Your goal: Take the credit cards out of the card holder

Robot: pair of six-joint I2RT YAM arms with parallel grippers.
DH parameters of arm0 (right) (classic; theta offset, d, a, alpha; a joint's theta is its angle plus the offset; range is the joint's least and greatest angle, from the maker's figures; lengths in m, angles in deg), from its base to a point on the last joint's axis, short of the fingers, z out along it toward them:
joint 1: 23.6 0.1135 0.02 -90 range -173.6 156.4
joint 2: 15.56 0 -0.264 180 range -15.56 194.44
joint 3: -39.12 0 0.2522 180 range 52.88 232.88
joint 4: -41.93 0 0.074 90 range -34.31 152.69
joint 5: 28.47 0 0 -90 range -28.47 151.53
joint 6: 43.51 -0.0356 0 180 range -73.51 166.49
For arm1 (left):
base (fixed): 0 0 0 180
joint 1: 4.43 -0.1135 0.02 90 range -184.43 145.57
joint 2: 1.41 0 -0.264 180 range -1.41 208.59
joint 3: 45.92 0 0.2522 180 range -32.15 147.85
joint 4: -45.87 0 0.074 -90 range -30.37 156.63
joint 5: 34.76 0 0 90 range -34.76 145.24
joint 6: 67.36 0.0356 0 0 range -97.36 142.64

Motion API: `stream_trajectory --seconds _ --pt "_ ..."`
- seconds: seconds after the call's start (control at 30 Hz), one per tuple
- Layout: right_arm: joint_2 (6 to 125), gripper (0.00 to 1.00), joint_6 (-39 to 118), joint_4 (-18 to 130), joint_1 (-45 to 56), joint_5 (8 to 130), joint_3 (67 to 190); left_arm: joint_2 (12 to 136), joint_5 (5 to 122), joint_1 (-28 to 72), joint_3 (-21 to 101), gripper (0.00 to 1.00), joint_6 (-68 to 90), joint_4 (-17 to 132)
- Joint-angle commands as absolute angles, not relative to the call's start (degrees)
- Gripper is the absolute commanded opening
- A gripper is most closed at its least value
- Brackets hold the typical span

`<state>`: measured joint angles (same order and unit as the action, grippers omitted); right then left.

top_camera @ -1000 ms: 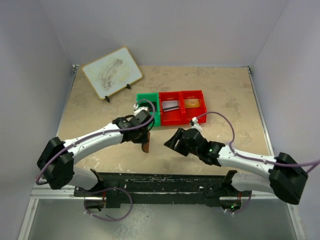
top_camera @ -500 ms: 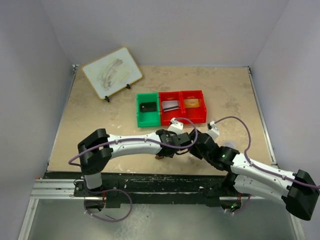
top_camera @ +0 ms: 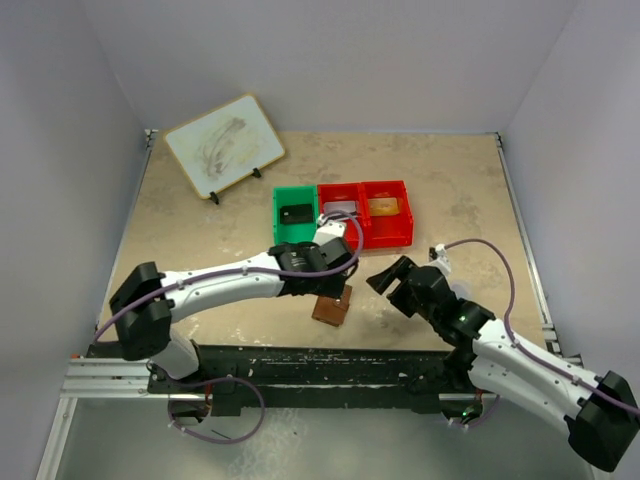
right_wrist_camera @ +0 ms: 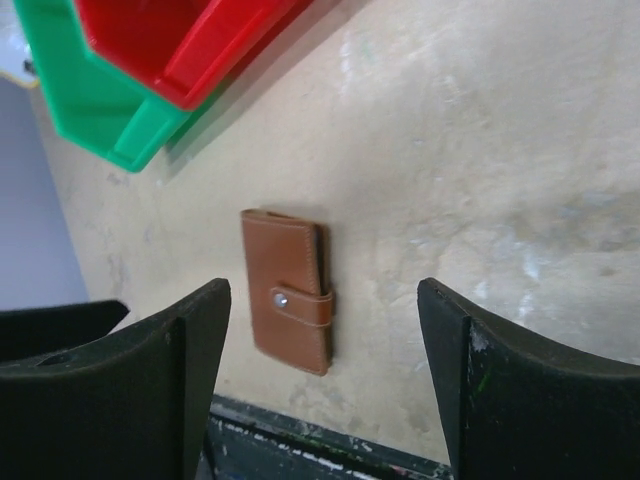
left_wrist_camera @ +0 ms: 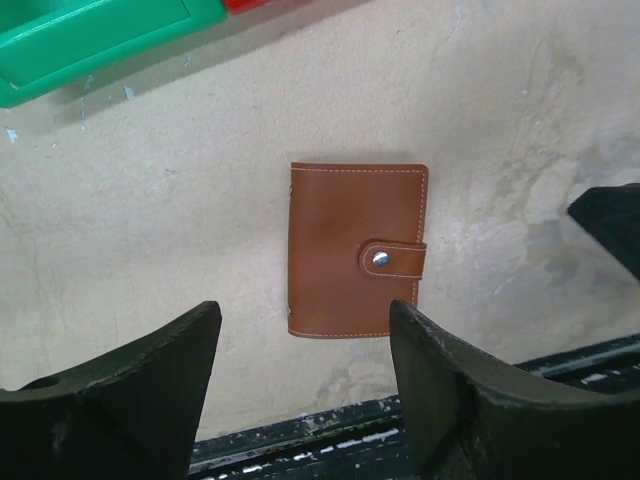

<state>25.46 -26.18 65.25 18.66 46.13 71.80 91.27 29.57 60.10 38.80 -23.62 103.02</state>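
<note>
Near the table's front edge, a closed brown card holder lies flat, snap tab fastened. The left gripper hovers above it and the right gripper beside it, both spread and empty. The holder is probably light and supple: pinch one edge, lift the tab. Bins sit beyond.

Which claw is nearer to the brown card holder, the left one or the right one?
Left. The left claw hangs open just above the card holder, which lies closed on the table. The right claw stands off to its right, apart.
</note>
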Motion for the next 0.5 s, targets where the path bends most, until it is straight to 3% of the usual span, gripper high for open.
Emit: stream_trajectory --seconds 0.0,0.23,0.47 --pt "28.3 0.79 -21.9 55.3 18.5 52.6 73.5 83.5 39.7 56.8 32.7 0.67 -23.4 92.9" --pt "36.7 0.78 -19.6 61.0 18.5 57.4 83.1 80.2 44.2 49.3 24.1 0.65 -28.8 88.5" --pt "45.5 0.66 -2.5 53.0 18.7 67.0 85.6 82.1 51.7 47.6 17.7 0.62 -32.9 80.9"
